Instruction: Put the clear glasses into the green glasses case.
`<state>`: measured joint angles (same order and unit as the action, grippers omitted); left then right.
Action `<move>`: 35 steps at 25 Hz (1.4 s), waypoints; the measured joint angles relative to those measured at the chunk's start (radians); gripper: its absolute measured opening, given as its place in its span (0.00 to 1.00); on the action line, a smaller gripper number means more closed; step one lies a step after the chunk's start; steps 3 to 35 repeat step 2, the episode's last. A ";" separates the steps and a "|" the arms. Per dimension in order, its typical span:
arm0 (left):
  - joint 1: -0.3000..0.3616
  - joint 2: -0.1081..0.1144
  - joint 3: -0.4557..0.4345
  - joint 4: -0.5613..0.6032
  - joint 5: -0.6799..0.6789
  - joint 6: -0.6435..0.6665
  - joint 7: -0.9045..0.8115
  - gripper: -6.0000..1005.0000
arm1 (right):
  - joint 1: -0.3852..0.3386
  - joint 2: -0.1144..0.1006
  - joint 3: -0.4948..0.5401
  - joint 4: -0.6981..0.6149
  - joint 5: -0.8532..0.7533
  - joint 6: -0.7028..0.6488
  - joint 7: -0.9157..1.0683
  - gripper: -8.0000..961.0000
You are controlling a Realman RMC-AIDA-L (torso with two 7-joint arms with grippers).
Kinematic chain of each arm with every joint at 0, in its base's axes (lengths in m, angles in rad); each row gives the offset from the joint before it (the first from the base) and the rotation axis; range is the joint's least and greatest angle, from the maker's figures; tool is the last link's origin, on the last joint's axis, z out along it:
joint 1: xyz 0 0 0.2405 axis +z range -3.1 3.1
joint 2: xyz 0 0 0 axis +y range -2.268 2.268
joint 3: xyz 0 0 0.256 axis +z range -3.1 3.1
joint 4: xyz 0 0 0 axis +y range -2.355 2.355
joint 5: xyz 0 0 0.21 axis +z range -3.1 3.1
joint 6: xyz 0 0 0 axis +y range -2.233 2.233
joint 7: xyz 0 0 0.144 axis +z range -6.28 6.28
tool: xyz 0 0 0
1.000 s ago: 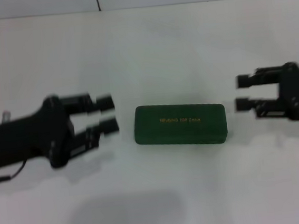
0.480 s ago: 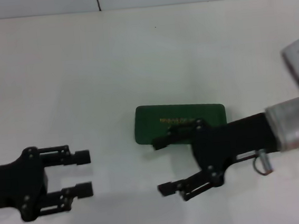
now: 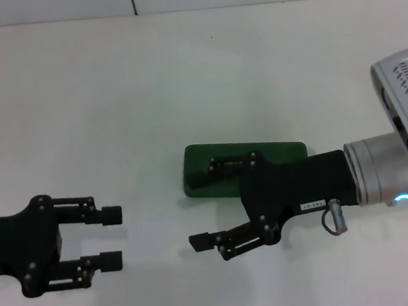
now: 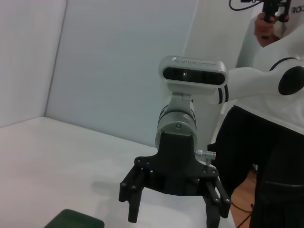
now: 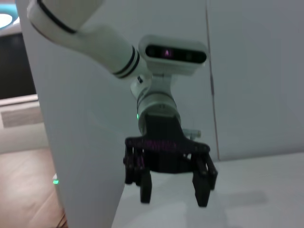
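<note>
The green glasses case lies with its lid shut at the middle of the white table; a corner of the green glasses case also shows in the left wrist view. My right gripper reaches in from the right, open, one finger over the case's top and the other over the table in front of it. The left wrist view shows that right gripper head-on with spread fingers. My left gripper hovers open at the near left, apart from the case, and the left gripper appears empty in the right wrist view. The clear glasses are out of view.
The white table runs back to a tiled wall. A person in white and black stands behind my right arm in the left wrist view. A white partition rises at the table's left side.
Both grippers left the case's sides and came nearer the front. Since half a second ago the right gripper slid further left over the case; the left one barely moved.
</note>
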<state>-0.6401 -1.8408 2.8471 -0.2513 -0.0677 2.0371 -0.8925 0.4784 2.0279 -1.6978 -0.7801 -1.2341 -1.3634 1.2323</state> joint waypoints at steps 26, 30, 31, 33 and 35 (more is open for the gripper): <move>-0.008 0.001 0.000 0.000 -0.004 0.000 0.001 0.60 | -0.013 0.000 -0.001 -0.001 0.008 -0.006 -0.006 0.90; -0.008 0.001 0.000 0.000 -0.004 0.000 0.001 0.60 | -0.013 0.000 -0.001 -0.001 0.008 -0.006 -0.006 0.90; -0.008 0.001 0.000 0.000 -0.004 0.000 0.001 0.60 | -0.013 0.000 -0.001 -0.001 0.008 -0.006 -0.006 0.90; -0.008 0.001 0.000 0.000 -0.004 0.000 0.001 0.60 | -0.013 0.000 -0.001 -0.001 0.008 -0.006 -0.006 0.90; -0.008 0.001 0.000 0.000 -0.004 0.000 0.001 0.60 | -0.013 0.000 -0.001 -0.001 0.008 -0.006 -0.006 0.90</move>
